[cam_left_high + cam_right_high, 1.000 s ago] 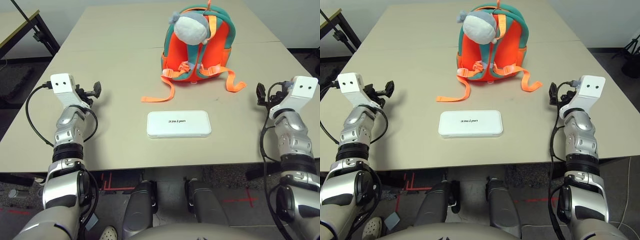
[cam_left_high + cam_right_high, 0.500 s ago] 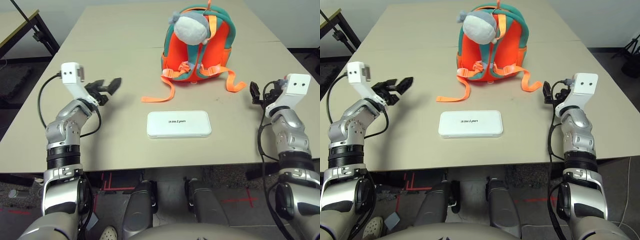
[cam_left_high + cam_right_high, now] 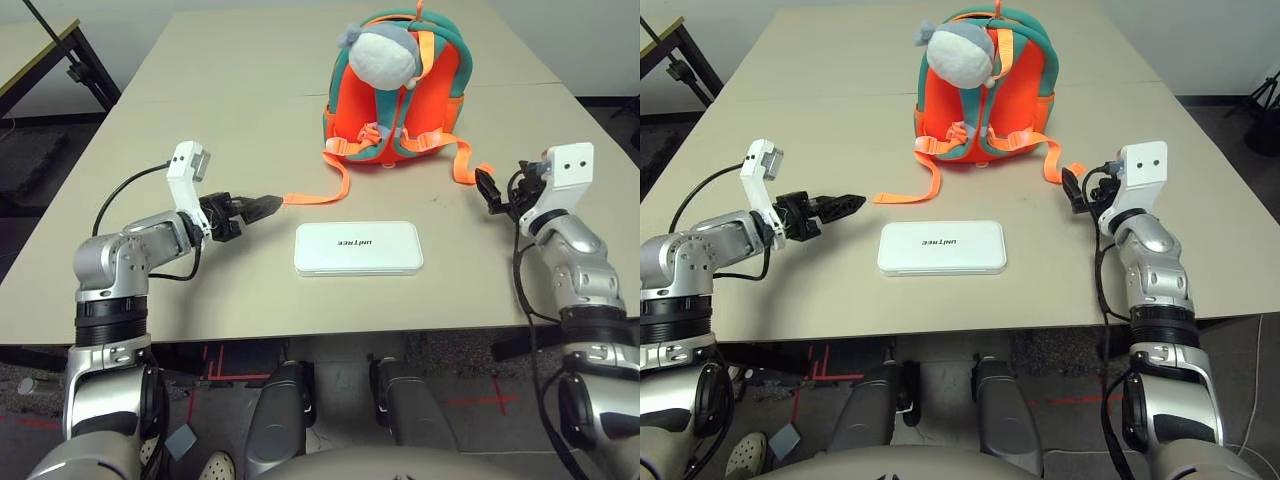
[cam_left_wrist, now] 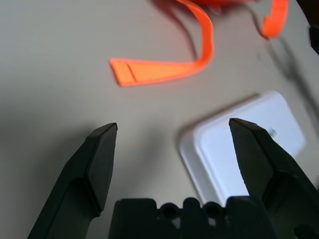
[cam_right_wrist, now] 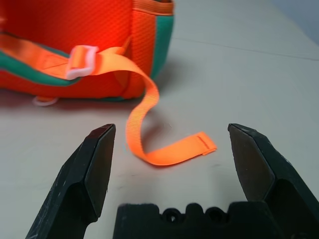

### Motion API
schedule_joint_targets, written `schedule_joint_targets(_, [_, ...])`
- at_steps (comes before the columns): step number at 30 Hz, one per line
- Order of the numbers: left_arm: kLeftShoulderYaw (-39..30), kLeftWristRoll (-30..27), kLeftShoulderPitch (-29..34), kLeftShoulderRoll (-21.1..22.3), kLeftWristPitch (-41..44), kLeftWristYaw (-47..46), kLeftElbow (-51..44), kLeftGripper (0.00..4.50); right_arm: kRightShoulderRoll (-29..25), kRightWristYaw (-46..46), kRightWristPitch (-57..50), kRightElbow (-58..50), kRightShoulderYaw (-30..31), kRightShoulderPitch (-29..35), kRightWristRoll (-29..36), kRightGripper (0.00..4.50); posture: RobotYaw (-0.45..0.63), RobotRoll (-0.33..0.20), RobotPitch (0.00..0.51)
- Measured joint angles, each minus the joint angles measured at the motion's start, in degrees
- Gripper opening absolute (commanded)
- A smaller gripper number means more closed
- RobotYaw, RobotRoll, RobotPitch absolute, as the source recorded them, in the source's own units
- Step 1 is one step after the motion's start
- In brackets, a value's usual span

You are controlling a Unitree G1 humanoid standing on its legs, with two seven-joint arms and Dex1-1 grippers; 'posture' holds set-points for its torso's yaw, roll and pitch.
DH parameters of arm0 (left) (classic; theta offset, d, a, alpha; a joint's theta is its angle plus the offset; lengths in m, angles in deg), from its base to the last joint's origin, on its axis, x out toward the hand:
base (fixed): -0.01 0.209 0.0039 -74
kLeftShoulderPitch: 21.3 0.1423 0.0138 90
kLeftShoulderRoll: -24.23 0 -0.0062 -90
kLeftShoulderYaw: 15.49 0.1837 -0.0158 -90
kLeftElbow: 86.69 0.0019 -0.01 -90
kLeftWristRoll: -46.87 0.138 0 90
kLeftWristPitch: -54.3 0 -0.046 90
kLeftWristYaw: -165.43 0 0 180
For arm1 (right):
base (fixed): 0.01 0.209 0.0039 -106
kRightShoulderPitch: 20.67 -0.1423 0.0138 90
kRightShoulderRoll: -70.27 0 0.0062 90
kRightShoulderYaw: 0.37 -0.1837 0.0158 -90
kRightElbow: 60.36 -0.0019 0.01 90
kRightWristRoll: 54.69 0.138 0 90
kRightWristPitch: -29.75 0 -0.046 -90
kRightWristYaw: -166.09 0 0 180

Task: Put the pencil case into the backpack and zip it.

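Left hand (image 4: 173,149) wide, empty | pencil case (image 3: 358,248) just beside it | I'd square both fingers to its edges before gripping

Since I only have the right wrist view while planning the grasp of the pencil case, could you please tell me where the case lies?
Observer: The pencil case lies flat on the table, on the robot's side of the backpack.
Operator: Thanks. Is the left gripper open or shut?
Observer: Open, with nothing between its fingers.
Operator: Is anything attached to the backpack?
Observer: Yes, a grey-white plush ball hangs at its upper part.
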Motion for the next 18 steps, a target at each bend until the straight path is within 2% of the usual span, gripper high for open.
schedule_joint_targets(5, [-1.19, -3.03, -0.32, -0.28, 9.21, 0.29, 0.78, 4.50, 0.02, -0.40, -0.20, -0.76, 0.14, 0.57, -0.44, 4.45, -0.04, 0.000, 0.131])
schedule_joint_targets(9, [-4.63, -4.37, -1.89, -2.62, 15.44, 0.27, 4.32, 4.50, -0.36, -1.41, -0.96, -2.13, 0.81, 1.96, -0.99, 4.45, -0.05, 0.000, 0.134])
schedule_joint_targets(14, [-4.96, -4.24, -2.36, -3.23, 17.01, -0.37, 7.09, 4.50, -3.37, -4.61, -0.86, -3.69, 3.24, 3.51, -3.13, 2.81, -0.07, 0.000, 0.133])
schedule_joint_targets(18, [-4.75, -3.51, -2.52, -4.01, 16.72, -0.60, 9.14, 4.50, -4.55, -7.01, -0.76, -5.57, 4.90, 4.22, -4.26, 1.20, -0.08, 0.000, 0.132])
